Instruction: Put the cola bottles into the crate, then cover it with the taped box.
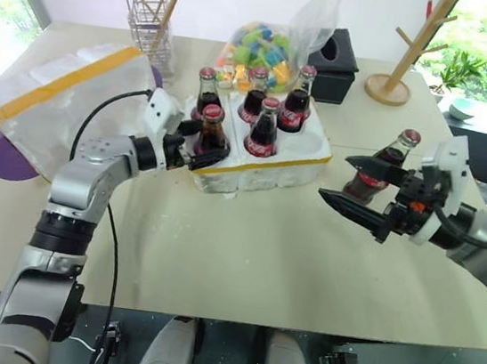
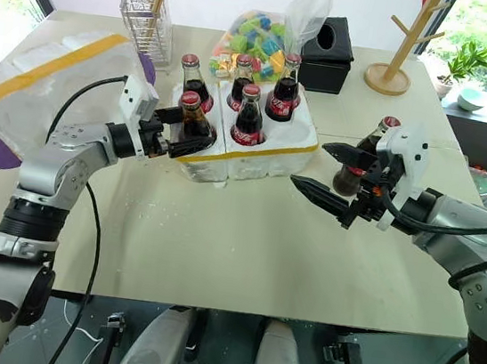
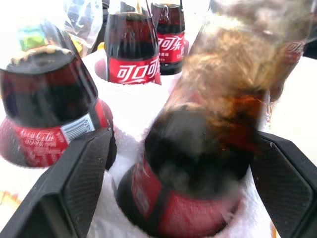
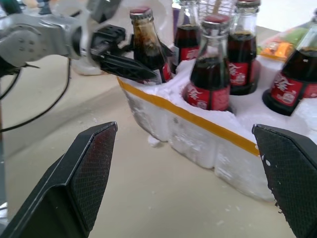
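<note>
Now, left gripper (image 1: pixel 196 144): wide, straddling a cola bottle (image 1: pixel 211 131) seated in the crate (image 1: pixel 268 169).
Right gripper (image 1: pixel 362 183): wide, empty.
Sixth bottle (image 1: pixel 388 163): on the desk beyond it.

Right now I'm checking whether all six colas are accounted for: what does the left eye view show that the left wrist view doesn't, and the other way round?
Left eye view alone: the sixth cola bottle standing on the table beyond the open right gripper, the taped box lying at the left, and five bottles in the crate.

Left wrist view alone: the foam well seen up close around the bottle's base.

Both: the left gripper open around the front left bottle, with neighbouring bottles behind.
</note>
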Tool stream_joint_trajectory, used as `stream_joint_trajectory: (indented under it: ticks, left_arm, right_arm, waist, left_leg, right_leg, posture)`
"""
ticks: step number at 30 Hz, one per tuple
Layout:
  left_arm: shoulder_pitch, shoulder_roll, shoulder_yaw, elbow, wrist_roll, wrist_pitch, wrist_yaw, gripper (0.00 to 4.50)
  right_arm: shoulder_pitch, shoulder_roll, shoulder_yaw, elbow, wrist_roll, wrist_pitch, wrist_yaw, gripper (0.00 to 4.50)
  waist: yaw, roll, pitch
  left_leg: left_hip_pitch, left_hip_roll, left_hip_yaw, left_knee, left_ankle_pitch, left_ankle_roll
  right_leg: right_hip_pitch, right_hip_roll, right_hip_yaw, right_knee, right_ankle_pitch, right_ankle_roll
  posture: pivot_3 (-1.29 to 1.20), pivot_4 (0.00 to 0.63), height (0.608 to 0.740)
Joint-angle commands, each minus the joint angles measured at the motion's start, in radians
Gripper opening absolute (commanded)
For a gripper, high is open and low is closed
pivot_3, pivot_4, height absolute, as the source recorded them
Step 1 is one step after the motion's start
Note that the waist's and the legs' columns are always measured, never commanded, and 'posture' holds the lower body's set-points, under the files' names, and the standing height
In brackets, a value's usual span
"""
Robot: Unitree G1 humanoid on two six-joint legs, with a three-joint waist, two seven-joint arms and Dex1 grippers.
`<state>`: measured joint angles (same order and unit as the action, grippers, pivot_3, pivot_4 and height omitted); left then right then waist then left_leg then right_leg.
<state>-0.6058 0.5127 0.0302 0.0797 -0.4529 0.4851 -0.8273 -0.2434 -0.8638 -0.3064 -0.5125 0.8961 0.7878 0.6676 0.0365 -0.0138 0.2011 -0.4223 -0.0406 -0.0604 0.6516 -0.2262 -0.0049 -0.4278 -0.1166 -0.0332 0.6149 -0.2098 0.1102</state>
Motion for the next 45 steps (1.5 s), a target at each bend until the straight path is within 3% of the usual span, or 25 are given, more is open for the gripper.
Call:
stream_joint_trajectory:
  ticks: [1,6,8,12,19,30,34,39,45]
  left_arm:
    - [0.005,0.054,0.13,-0.144,-0.15,0.109,-0.017,4.48]
    - [0.017,0.21,0.293,-0.351,-0.524,0.398,-0.106,4.48]
    - [0.033,0.256,0.307,-0.391,-0.601,0.456,-0.129,4.48]
    - [0.114,0.352,0.227,-0.533,-0.587,0.446,-0.229,4.48]
    - [0.053,0.231,0.013,-0.511,-0.417,0.318,-0.184,4.48]
    - [0.014,0.196,-0.006,-0.455,-0.368,0.287,-0.201,4.48]
    - [0.028,0.202,0.006,-0.458,-0.362,0.285,-0.196,4.5]
    - [0.05,0.213,0.03,-0.464,-0.354,0.278,-0.181,4.5]
    - [0.1,0.244,0.099,-0.47,-0.374,0.288,-0.152,4.5]
  right_arm:
    - [0.069,-0.013,-0.087,0.013,-0.058,-0.02,-0.033,4.5]
    - [0.168,0.03,-0.162,0.052,-0.124,-0.013,-0.133,4.5]
    - [0.169,0.05,-0.159,0.067,-0.15,-0.022,-0.162,4.5]
    - [0.133,0.107,-0.133,0.133,-0.205,-0.054,-0.21,4.5]
    - [-0.015,0.215,-0.012,0.365,-0.304,-0.195,-0.161,4.5]
    - [-0.201,0.29,0.056,0.658,-0.421,-0.349,-0.126,4.5]
    - [-0.191,0.29,0.075,0.619,-0.441,-0.381,-0.099,2.74]
    - [-0.228,0.284,0.04,0.507,-0.384,-0.345,-0.085,2.76]
    - [-0.405,0.298,0.05,0.409,-0.276,-0.239,-0.09,2.76]
  waist:
    - [0.0,0.0,0.0]
    - [-0.002,0.0,0.0]
    - [-0.004,0.001,-0.001]
    - [-0.012,0.002,-0.001]
    - [-0.023,0.001,-0.001]
    - [-0.034,0.002,-0.001]
    - [-0.028,0.002,-0.001]
    - [-0.031,0.003,0.0]
    - [-0.054,0.007,0.002]
  left_leg:
    - [0.0,0.0,0.0,0.0,0.0,0.0]
    - [0.0,0.0,0.0,0.0,0.0,0.0]
    - [0.001,0.001,0.0,0.0,0.0,0.0]
    - [0.006,0.001,0.004,-0.002,0.0,0.0]
    - [0.008,0.001,0.004,-0.001,0.0,0.0]
    - [0.008,0.001,0.004,-0.004,0.0,0.001]
    - [0.008,0.001,0.004,-0.004,0.0,0.0]
    - [0.007,0.001,0.004,-0.004,0.0,0.0]
    - [0.007,0.001,0.003,-0.004,0.0,0.001]
  right_leg:
    - [0.0,0.0,0.0,0.0,0.0,0.0]
    - [0.0,0.0,0.0,0.0,0.0,0.0]
    - [0.001,0.0,0.001,0.0,-0.002,-0.003]
    - [0.003,0.0,0.004,0.0,-0.002,-0.004]
    - [0.006,0.001,0.003,-0.001,-0.002,-0.005]
    - [0.004,0.004,0.004,0.0,-0.001,-0.003]
    - [0.004,0.004,0.004,0.0,-0.001,-0.003]
    - [0.003,0.004,0.004,0.0,0.0,-0.001]
    - [0.001,0.004,0.006,0.001,0.0,-0.001]
  posture:
    - [0.0,0.15,0.74]
    - [0.0,0.15,0.74]
    - [0.0,0.15,0.74]
    - [0.0,0.15,0.74]
    - [0.0,0.15,0.74]
    - [0.0,0.15,0.74]
    - [0.0,0.15,0.74]
    - [0.0,0.15,0.74]
    - [0.0,0.15,0.74]
